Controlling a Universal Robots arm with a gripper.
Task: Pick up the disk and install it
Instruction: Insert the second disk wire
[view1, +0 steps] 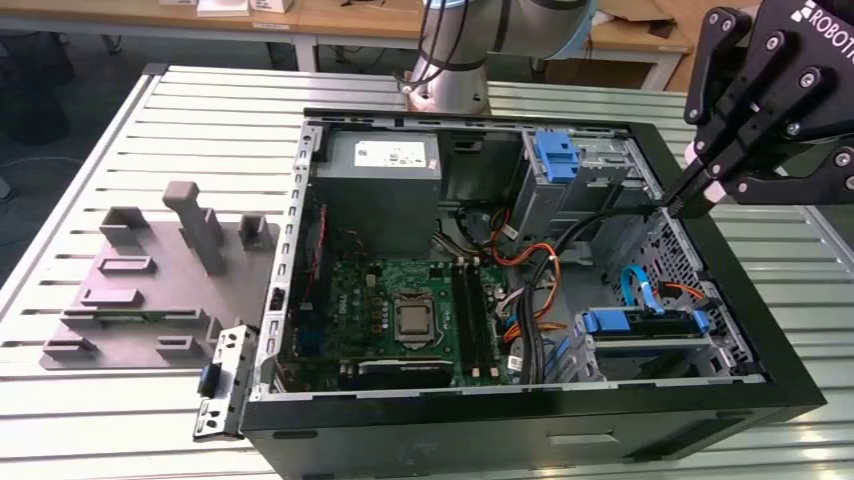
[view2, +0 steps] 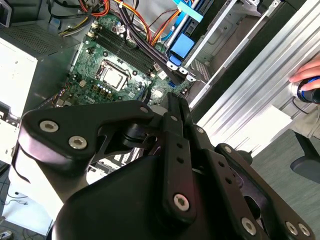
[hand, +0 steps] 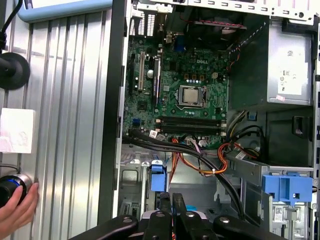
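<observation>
On the exterior view's left, slatted metal worktop (view1: 200, 120) carries a grey fixture plate (view1: 134, 290) with upright pegs. There is bare slat room around the plate. A small metal bracket (view1: 220, 385) lies just beside the near left corner of the computer case (view1: 467, 425).

Case is open on top, with its rim black on all sides but the left. Inside, against the left wall, is the motherboard (view1: 414, 310). The grey power supply (view1: 387, 165) sits at the far edge. Further right, a blue carrier (view1: 554, 155) stands in the far bay. Black and orange cables (view1: 541, 270) run across the floor between board and bays.

The disk (view1: 647, 325), blue frame showing, stands on edge in the drive cage in the near right corner of the case. It is close to the right wall, with cables crowding its left side.

Gripper (view1: 694, 205) hangs over the case's right rim, well above the disk and apart from it. Its fingers are pressed together and hold nothing, as both wrist views also show (hand: 171, 200) (view2: 177, 100). Open air lies below the tips.

A person's hand (hand: 15, 210) rests on the worktop outside the case.
</observation>
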